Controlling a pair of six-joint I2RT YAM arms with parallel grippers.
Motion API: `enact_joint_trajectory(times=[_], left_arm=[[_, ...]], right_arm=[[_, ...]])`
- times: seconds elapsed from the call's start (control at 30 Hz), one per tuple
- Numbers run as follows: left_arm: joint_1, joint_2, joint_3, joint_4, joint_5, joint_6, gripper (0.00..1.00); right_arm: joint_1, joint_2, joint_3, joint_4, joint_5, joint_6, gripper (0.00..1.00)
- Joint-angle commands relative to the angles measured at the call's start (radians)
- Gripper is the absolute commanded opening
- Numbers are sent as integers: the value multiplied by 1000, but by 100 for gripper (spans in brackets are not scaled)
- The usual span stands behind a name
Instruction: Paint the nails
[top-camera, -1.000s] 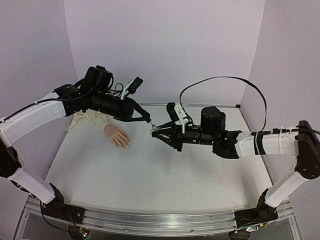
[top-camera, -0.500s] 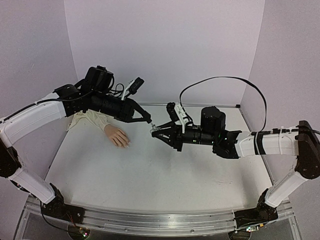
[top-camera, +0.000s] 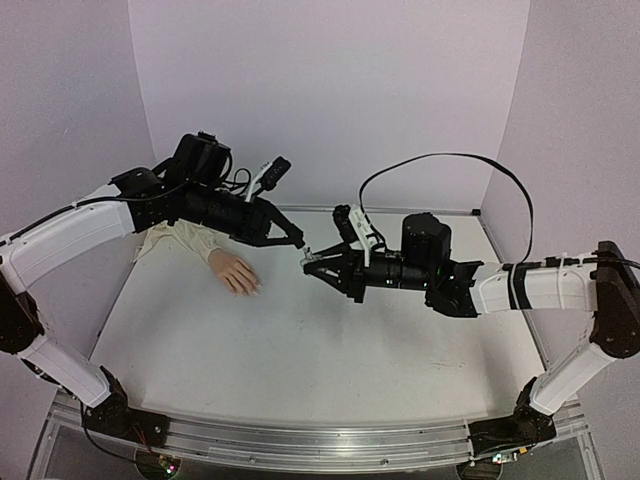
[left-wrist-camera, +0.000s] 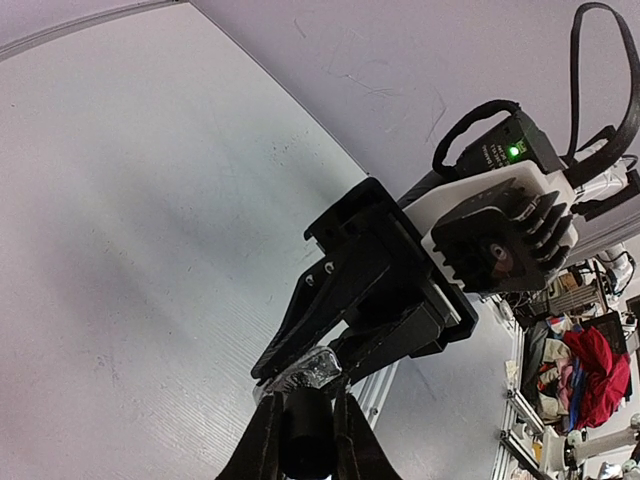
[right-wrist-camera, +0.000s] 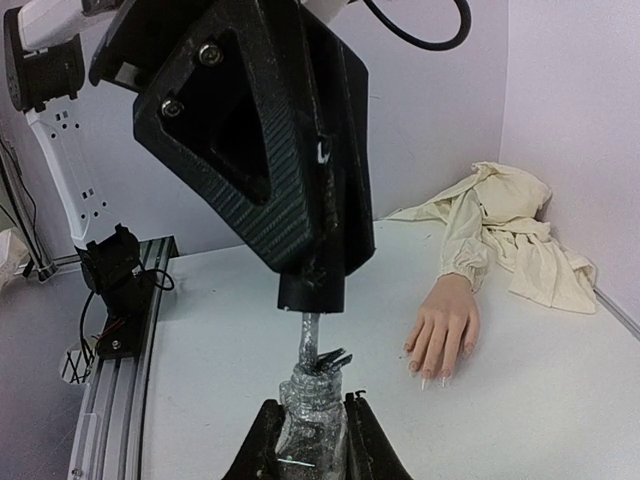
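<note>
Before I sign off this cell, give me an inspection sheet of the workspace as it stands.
Surface: white table, no spills seen.
Job's things: mannequin hand palm down, back left, cream sleeve attached; nails visible, paint cannot be judged.
Clutter: nothing seen.
Claws: left claw shut on brush cap, above the polish bottle held in the shut right claw.
Cables: black cable loops over right arm.
Surroundings: lilac walls, metal rail at near edge.
</note>
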Motion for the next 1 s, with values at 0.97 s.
enact_joint_trajectory(times=[0.97], left_arm=[[-75,63,120,-152,-386,47,0]], right_arm=[[93,93,141,142,537,-188,0]])
